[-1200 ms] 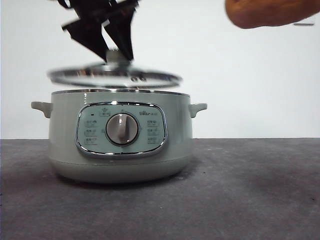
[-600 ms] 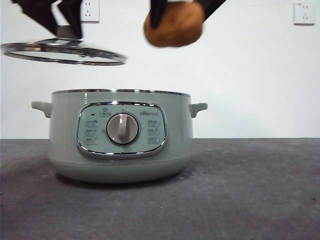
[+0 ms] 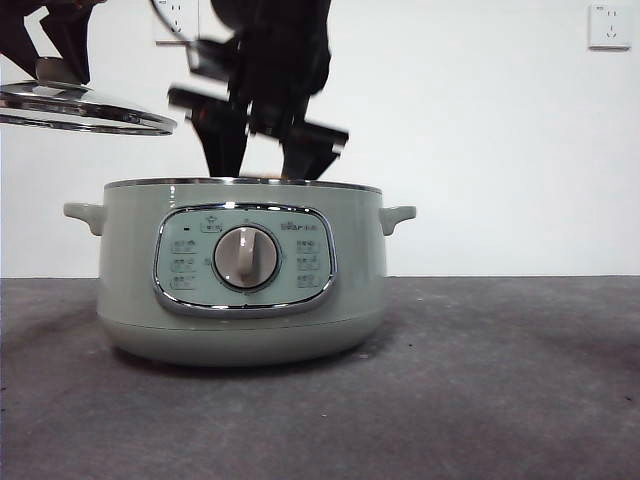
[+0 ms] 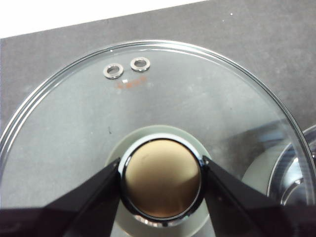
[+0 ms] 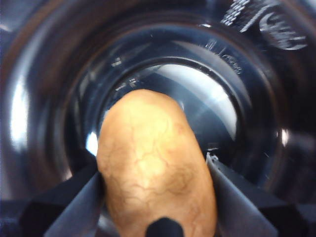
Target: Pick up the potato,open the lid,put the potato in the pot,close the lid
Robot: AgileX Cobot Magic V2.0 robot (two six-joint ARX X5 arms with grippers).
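— What has moved since half a second before?

— Since then, the right gripper has come down from above the rim and now reaches into the mouth of the pot. The potato is pinched between its two jaws, inside the dark inner bowl and not yet on the bottom, as the right wrist view shows. From the front the potato is hidden behind the rim. The lid has moved further toward the left edge of the front view and is cut off there.

— How many things are there, from largest to smallest?

— One pot, with two small side handles, one control panel and one round dial. One glass lid, held in the air, clearly apart from the pot and higher than its rim. The left gripper presses both jaws against the lid's knob. Two small metal rings sit in the glass near the rim. One potato. Two grippers.

— And the surface and the room?

— The pot stands on a dark grey table with a matte top. Behind is a plain white wall with two sockets, one at the upper right and one partly hidden behind the arm.
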